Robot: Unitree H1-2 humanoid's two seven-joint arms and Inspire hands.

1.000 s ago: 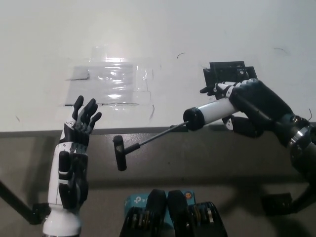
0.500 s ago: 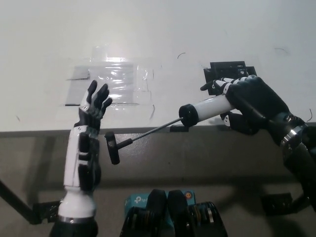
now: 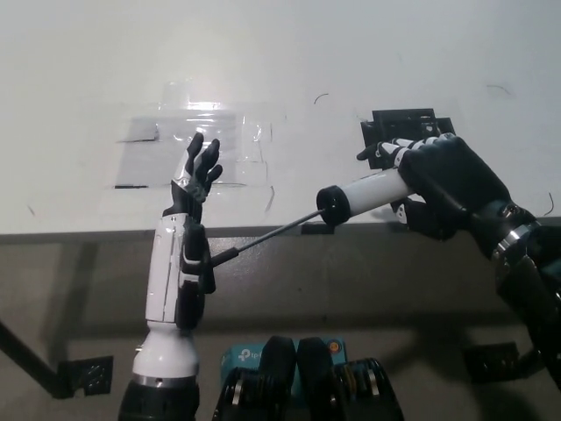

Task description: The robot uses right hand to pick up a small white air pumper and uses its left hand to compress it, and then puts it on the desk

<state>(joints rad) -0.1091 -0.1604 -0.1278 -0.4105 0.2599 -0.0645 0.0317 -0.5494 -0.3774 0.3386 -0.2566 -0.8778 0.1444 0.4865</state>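
Nearest the robot, off the front edge of the counter [image 3: 79, 79], the white left robot hand [image 3: 184, 254] had swung rightward from the lower left over the last second until its palm side met the black T-handle [image 3: 209, 267] at the end of the pump's thin rod [image 3: 267, 235]. Its fingers [image 3: 200, 167] were spread and pointing up over the counter's front edge, holding nothing; the handle was largely hidden behind the forearm, so contact looked likely but a wrap around it could not be made out.

The pump [image 3: 364, 193] itself hung in the air just above the front edge, toward the right half of the counter, its white barrel tilted and the black cap facing left. The black right robot hand [image 3: 443, 189] was closed around the barrel's far end, and had barely shifted in the last half second. The rod was drawn fully out, so the compression stroke had not started; with the left hand now at the handle, a push toward the barrel seemed the next step.

Farther back, a sheet of clear plastic [image 3: 197, 145] lay flat on the counter behind the left fingers, and a black bracket [image 3: 386, 132] sat behind the right hand.
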